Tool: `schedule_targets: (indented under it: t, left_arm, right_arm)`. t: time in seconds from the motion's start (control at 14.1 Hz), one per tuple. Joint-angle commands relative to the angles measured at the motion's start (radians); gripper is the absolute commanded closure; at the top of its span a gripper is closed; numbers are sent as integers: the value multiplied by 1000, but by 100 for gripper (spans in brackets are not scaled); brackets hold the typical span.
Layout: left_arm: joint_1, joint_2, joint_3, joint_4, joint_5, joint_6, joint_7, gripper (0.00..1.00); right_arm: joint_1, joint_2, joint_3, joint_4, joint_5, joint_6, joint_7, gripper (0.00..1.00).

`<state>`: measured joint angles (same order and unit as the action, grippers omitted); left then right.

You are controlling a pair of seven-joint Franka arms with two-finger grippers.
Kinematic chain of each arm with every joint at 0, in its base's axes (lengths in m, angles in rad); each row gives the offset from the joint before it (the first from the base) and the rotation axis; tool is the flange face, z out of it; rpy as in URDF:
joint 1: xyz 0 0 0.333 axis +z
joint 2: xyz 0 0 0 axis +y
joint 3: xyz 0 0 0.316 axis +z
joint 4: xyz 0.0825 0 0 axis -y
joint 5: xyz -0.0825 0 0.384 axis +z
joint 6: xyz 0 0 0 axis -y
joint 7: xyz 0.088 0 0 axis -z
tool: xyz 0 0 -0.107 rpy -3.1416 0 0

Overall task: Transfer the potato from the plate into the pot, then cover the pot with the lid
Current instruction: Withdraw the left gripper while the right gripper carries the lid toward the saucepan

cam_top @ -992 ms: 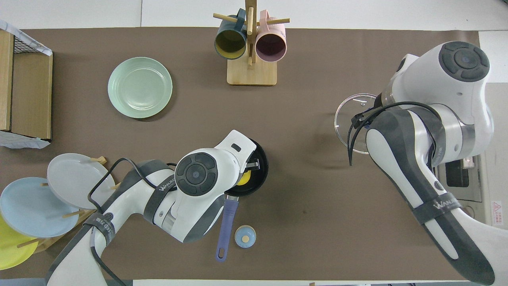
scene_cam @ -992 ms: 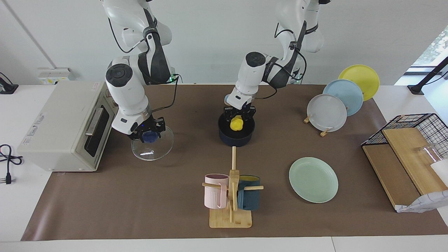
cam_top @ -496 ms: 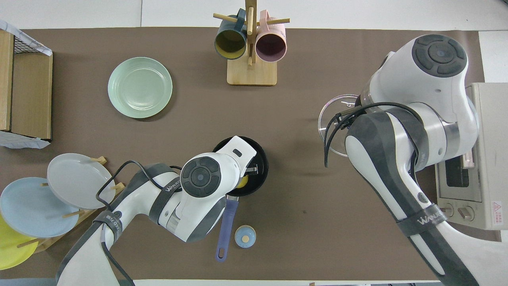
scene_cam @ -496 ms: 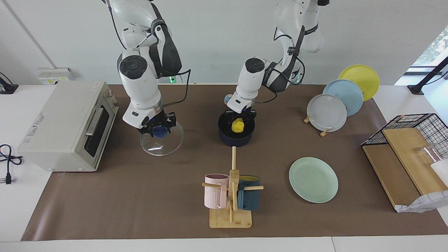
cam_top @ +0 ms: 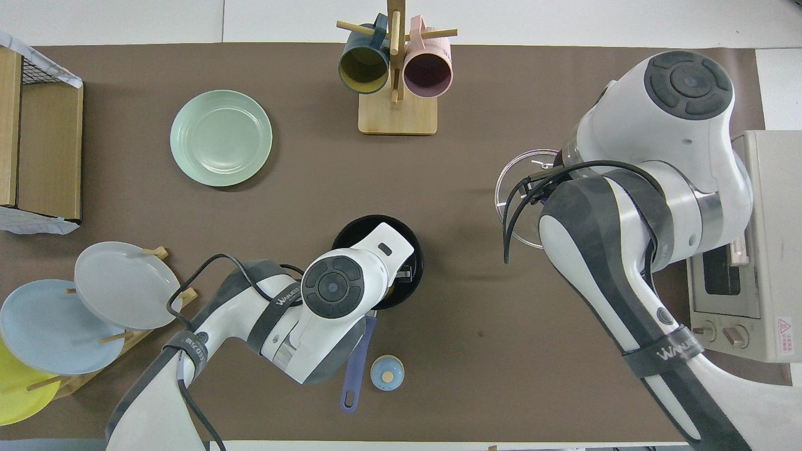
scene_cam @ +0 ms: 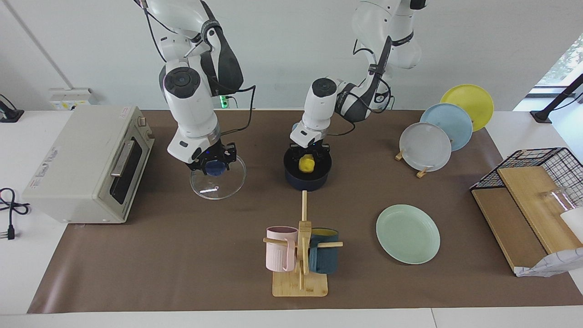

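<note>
- My left gripper (scene_cam: pixel 308 157) is clamped on the glossy, lumpy yellow potato (scene_cam: pixel 308 163), low inside the dark navy pot (scene_cam: pixel 306 179); the mint-green plate (scene_cam: pixel 408 233) lies bare.
- Next, I judge: let go and lift clear.
- My right gripper (scene_cam: pixel 213 165) is closed on the blue knob of the clear glass lid (scene_cam: pixel 218 184), held over the mat beside the toaster oven (scene_cam: pixel 86 161); it needs carrying over the pot's round rim.

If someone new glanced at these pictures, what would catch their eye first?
Probably the bright yellow toy potato, held by the left gripper in the dark navy saucepan mid-table. Next, the clear glass lid with its blue knob, held by the right gripper beside the toaster oven.
</note>
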<state>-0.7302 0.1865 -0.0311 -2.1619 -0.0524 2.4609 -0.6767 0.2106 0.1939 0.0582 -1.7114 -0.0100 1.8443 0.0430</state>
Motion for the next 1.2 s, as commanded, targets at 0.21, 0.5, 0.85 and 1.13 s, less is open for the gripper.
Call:
schedule_targets:
  t: [0.21, 0.5, 0.85, 1.13]
  left_arm:
    - [-20, -9, 19, -12, 19, 16, 6, 0]
    - [-2, -45, 23, 33, 19, -90, 35, 0]
    - [141, -134, 25, 227, 17, -406, 150, 0]
    - [294, -182, 26, 385, 8, -606, 241, 0]
  right_arm:
    - [12, 12, 6, 35, 16, -25, 43, 100]
    - [13, 12, 6, 35, 16, -25, 44, 100]
    - [42, 12, 6, 38, 16, -27, 102, 100]
    - [174, 35, 6, 131, 28, -89, 337, 100]
